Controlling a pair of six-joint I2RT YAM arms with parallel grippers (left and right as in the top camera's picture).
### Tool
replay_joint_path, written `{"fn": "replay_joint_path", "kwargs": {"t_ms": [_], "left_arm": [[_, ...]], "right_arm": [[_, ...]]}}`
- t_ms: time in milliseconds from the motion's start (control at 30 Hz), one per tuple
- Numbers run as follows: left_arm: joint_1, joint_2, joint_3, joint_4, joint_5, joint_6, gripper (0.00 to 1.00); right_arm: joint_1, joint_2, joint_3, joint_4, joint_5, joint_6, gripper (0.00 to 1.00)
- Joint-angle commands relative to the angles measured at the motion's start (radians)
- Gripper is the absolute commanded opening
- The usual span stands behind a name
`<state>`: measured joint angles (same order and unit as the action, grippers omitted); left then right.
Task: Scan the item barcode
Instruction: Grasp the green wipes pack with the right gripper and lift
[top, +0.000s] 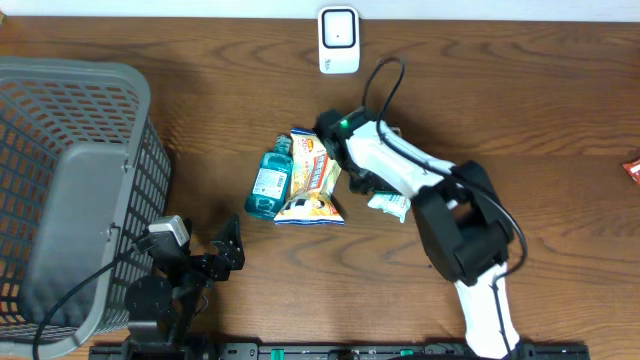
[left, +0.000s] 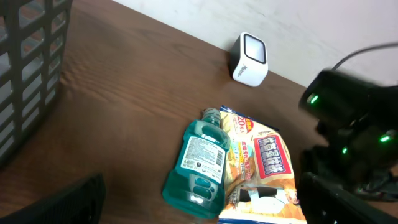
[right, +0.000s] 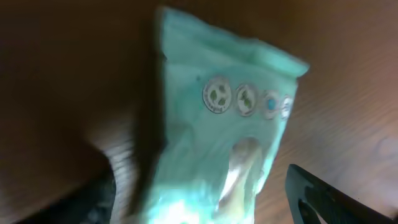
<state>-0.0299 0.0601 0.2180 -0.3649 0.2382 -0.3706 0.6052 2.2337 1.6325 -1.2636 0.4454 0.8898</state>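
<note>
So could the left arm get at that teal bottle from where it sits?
Probably yes. Bare table lies between the left fingers and the bottle, and the fingers are open. The snack bag lies against only the bottle's right side.

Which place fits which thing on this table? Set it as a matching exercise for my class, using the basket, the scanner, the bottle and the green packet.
Things:
1. basket
2. scanner
3. bottle
4. green packet

Places:
A. lying beside the snack bag
B. at the left end of the table
C. partly under the right arm
D. standing at the table's far edge

Pairs: 1-B; 2-D; 3-A; 4-C
</note>
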Motion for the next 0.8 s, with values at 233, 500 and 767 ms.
{"fn": "replay_joint_path", "kwargs": {"t_ms": [233,500,767], "left_arm": [[-0.004,-0.002,0.002,-0.002,0.012,-0.012,0.98],[-0.004,-0.002,0.002,-0.002,0.013,-0.012,0.98],[-0.004,-0.002,0.002,-0.002,0.012,-0.013,0.98]], "right_arm": [[-0.016,0.193,-0.018,-0.017,-0.174,-0.045,0.21],[-0.049,0.161,0.039,0.078,-0.468,-0.425,0.01],[-0.169,0.005,0.084,0.011,-1.154,-1.077,0.01]]}}
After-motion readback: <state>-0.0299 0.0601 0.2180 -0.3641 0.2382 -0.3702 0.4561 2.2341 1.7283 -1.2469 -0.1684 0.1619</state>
